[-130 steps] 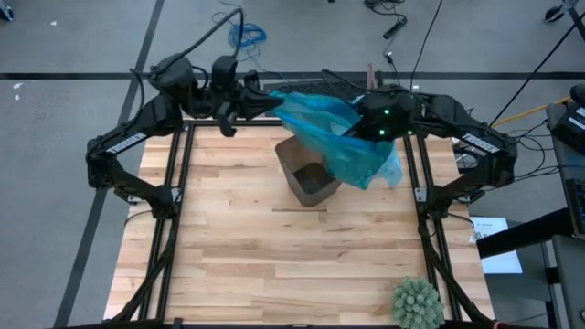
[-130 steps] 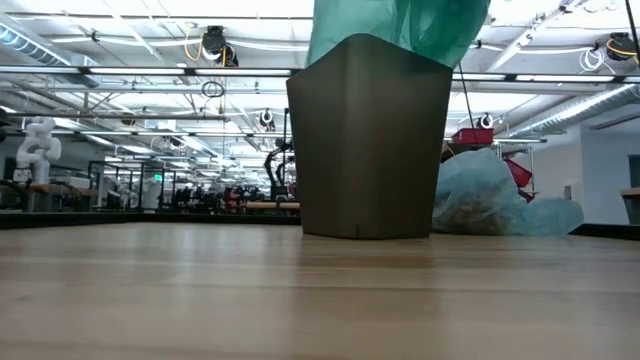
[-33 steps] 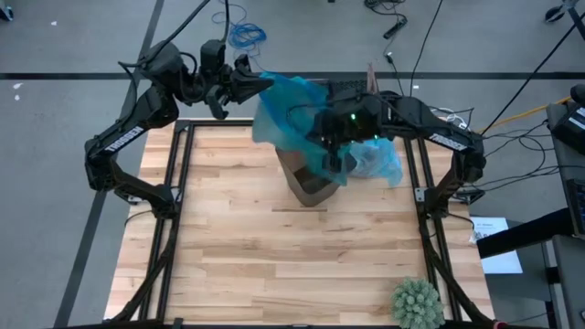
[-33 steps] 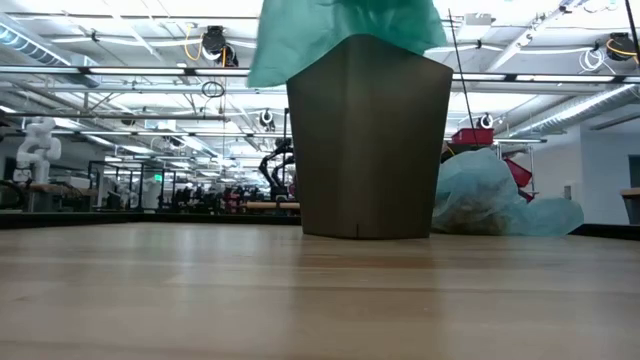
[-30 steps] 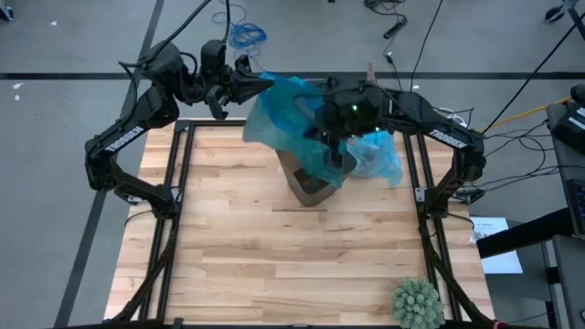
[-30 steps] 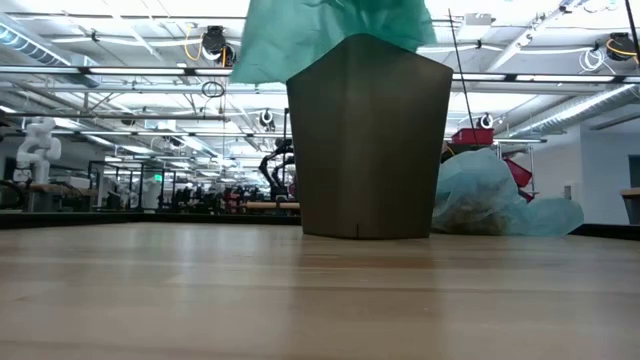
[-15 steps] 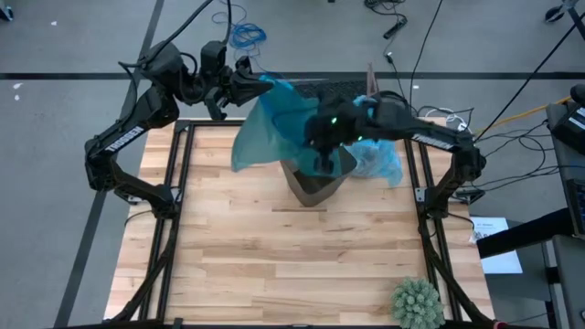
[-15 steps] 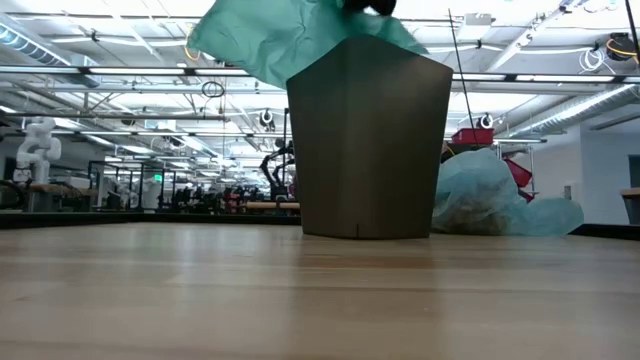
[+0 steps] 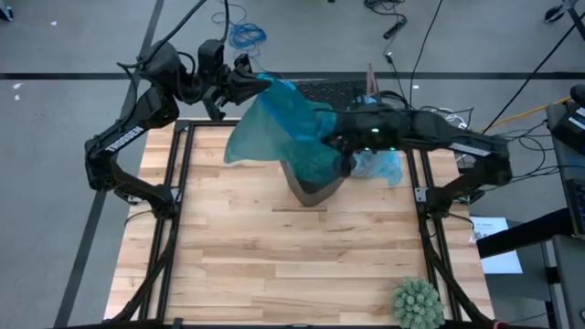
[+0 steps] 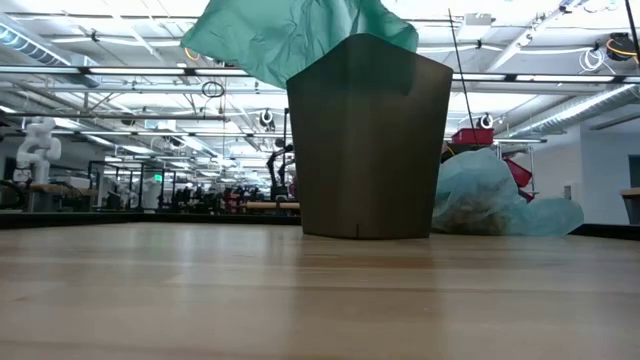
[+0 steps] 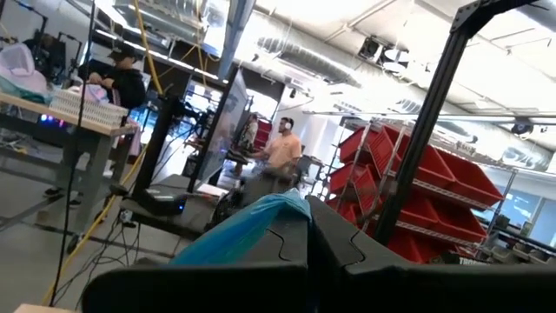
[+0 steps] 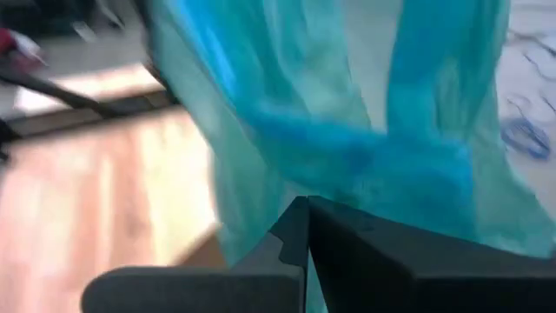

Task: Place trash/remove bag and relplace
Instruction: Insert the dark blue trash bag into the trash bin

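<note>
From above, the blue bag [image 9: 274, 128] hung stretched between both arms over the dark bin [image 9: 311, 187] at the table's [image 9: 274, 265] far edge. The left gripper [image 9: 259, 84] pinched one corner beyond that edge; its wrist view showed the fingers closed together on blue film [image 11: 252, 228]. The right gripper [image 9: 336, 157] sat above the bin's mouth, fingers closed on crinkled plastic [image 12: 347, 130]. The level view hid both grippers, showing only the thin bag [image 10: 290, 35] billowing above the smooth tapered bin [image 10: 368, 140]. Beside the bin lay a paler bag [image 10: 500, 195], lumpy with trash. A spiky green ball [image 9: 418, 302] rested at the near corner.
</note>
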{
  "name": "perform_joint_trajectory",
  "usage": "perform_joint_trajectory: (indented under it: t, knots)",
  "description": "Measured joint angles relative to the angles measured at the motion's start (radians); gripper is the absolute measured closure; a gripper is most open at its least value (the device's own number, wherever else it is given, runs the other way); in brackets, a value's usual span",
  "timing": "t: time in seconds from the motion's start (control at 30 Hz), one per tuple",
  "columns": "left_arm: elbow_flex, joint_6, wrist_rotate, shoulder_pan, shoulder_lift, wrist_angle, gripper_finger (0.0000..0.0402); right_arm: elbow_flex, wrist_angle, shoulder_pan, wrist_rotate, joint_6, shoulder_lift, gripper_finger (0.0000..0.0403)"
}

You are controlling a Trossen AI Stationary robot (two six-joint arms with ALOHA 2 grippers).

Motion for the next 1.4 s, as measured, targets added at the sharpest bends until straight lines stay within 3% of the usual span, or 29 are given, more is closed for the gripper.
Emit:
perform_joint_trajectory:
  t: [0.2,0.4,0.53,0.77,0.9,0.97,1.03,1.13,1.2,1.23,1.4]
  knots:
    - [0.000,0.000,0.000,0.000,0.003,-0.007,0.0402,0.000,0.213,0.096,-0.008,-0.021,-0.038,0.0403]
    - [0.000,0.000,0.001,0.000,0.003,-0.012,0.0401,0.000,0.399,0.115,0.005,-0.010,-0.028,0.0391]
    - [0.000,0.004,0.001,0.000,0.003,-0.020,0.0401,0.000,0.393,0.115,0.072,-0.036,-0.028,0.0333]
    - [0.000,0.006,0.000,0.000,0.004,-0.029,0.0402,0.000,0.385,0.136,0.094,-0.062,0.038,0.0182]
    - [0.000,0.006,-0.010,0.000,0.004,-0.029,0.0401,-0.001,0.415,0.137,0.142,-0.122,0.104,0.0142]
    - [0.000,0.006,-0.012,0.000,0.004,-0.031,0.0401,-0.001,0.419,0.137,0.248,-0.126,0.122,0.0149]
    - [0.000,0.006,-0.014,0.000,0.004,-0.031,0.0401,-0.001,0.423,0.136,0.351,-0.142,0.131,0.0181]
    - [0.000,0.006,-0.015,0.000,0.004,-0.031,0.0402,-0.001,0.421,0.137,0.481,-0.151,0.132,0.0279]
    - [0.000,0.006,-0.015,0.000,0.004,-0.031,0.0402,-0.001,0.421,0.137,0.501,-0.155,0.130,0.0360]
    - [0.000,0.006,-0.015,0.000,0.004,-0.031,0.0402,-0.001,0.421,0.137,0.502,-0.169,0.129,0.0380]
    - [0.000,0.008,0.024,0.000,0.004,-0.031,0.0400,-0.001,0.423,0.137,0.493,-0.176,0.128,0.0400]
